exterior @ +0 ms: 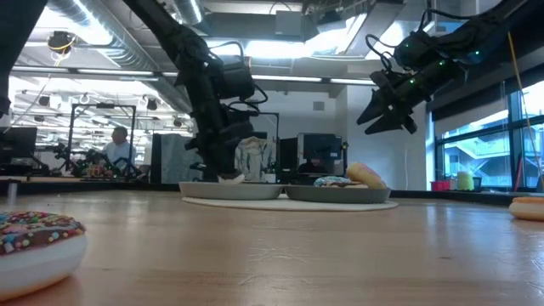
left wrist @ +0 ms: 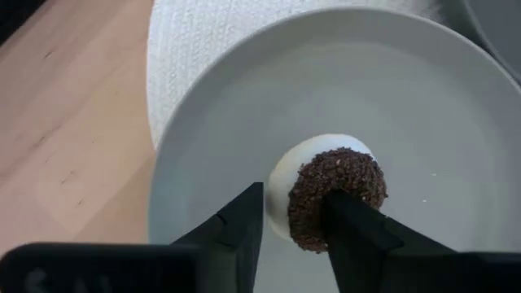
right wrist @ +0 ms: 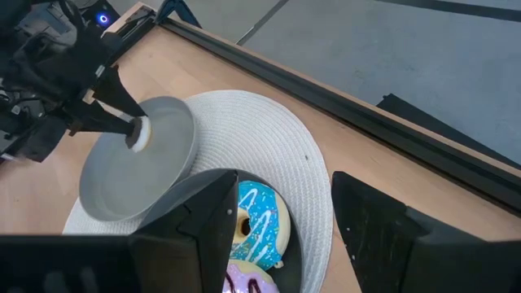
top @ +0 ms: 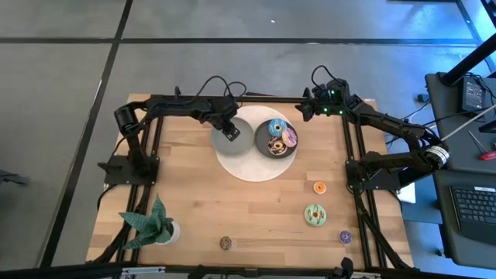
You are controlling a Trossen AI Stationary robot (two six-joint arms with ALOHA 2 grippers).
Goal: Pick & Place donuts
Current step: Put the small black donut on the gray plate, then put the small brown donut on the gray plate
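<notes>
The left end effector (left wrist: 295, 218), closed on a brown-sprinkled donut (left wrist: 330, 198), hovered over the empty left plate (top: 225, 140), the right end effector (right wrist: 281, 216) waited open, while three donuts filled the right plate (top: 273, 152) and four remained on the tabletop (top: 256, 209).

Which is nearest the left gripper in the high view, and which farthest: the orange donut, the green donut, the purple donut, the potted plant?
From the left gripper, over the left plate:
1. Orange donut, right of the mat.
2. Potted plant, front left corner, and green donut, front right: too close to call.
3. Purple donut, front right edge.
</notes>
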